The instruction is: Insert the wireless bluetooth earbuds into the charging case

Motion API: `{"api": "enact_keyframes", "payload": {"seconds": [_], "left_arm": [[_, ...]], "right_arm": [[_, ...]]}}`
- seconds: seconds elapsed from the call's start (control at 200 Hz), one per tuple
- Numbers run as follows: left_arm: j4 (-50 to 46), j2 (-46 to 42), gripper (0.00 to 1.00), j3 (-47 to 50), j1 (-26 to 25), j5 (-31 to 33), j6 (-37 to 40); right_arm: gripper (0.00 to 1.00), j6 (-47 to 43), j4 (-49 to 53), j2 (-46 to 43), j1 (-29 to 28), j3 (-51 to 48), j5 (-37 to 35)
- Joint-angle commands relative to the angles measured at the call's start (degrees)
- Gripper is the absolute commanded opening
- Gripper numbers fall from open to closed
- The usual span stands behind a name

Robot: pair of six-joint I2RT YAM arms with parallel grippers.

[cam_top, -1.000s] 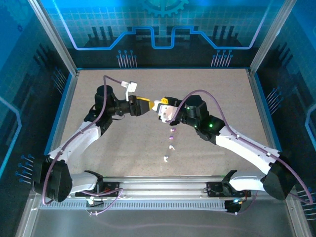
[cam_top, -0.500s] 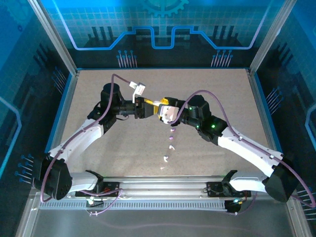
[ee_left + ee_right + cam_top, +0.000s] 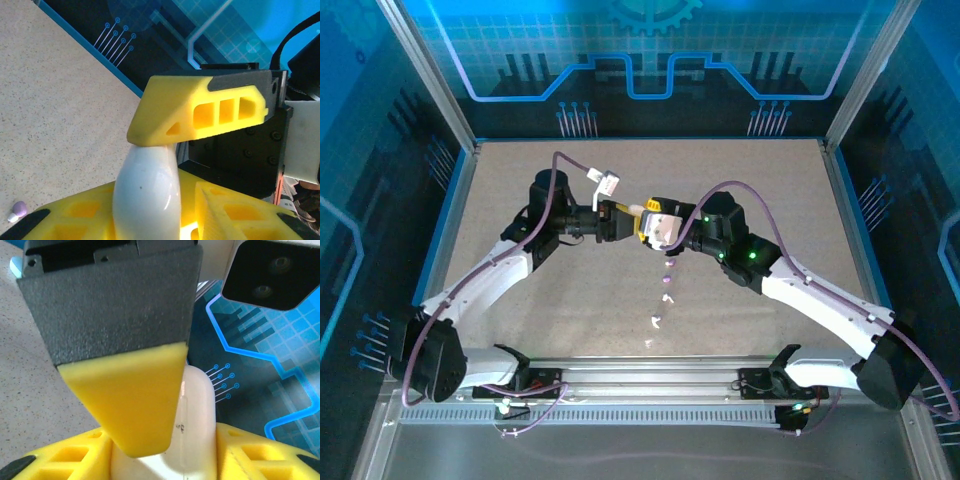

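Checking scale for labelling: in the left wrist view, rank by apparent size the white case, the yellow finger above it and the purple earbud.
1. yellow finger, 2. white case: close, and the case is cut off by the frame, so unsure.
3. purple earbud, far smallest, but lying farther away.

- Mid table (image 3: 770,190): L gripper (image 3: 632,216) & R gripper (image 3: 652,228) meet tip to tip, L on the left.
- Betw. L gripper's fingers sits the charging case (image 3: 146,195); it's betw. R gripper's fingers too.
- Left wrist view: one R finger touches case's top end.
- On table, earbuds (image 3: 668,281) lie in a loose row, nearer the arm bases than the grippers.
- Left wrist view: one earbud lies left of case.
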State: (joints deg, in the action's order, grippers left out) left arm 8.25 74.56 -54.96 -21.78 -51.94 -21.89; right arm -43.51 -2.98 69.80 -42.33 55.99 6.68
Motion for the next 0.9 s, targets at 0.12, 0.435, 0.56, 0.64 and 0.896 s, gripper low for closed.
{"api": "enact_keyframes", "payload": {"seconds": [0.12, 0.435, 0.56, 0.64, 0.896], "left_arm": [[0.18, 0.58, 0.27, -1.99, -0.54, -1.32, 1.28], [0.75, 0.82, 0.30, -2.08, -0.55, -0.96, 1.38], [1.15, 0.98, 0.32, -2.17, -0.58, -1.23, 1.23], [1.32, 1.11, 0.31, -2.17, -0.57, -1.32, 1.14], [2.87, 1.21, 0.24, -1.79, -0.54, -0.71, 0.77]], "right_arm": [[0.50, 0.60, -0.83, -0.91, 0.22, 1.91, 0.79], [0.50, -0.43, -0.35, -0.83, 0.19, 1.77, 0.89], [0.50, -0.71, -0.49, -0.92, 0.17, 1.72, 0.62], [0.50, -0.72, -0.61, -0.91, 0.19, 1.74, 0.61], [0.52, -1.68, 0.17, -1.21, 0.17, 1.57, 1.23]]}}
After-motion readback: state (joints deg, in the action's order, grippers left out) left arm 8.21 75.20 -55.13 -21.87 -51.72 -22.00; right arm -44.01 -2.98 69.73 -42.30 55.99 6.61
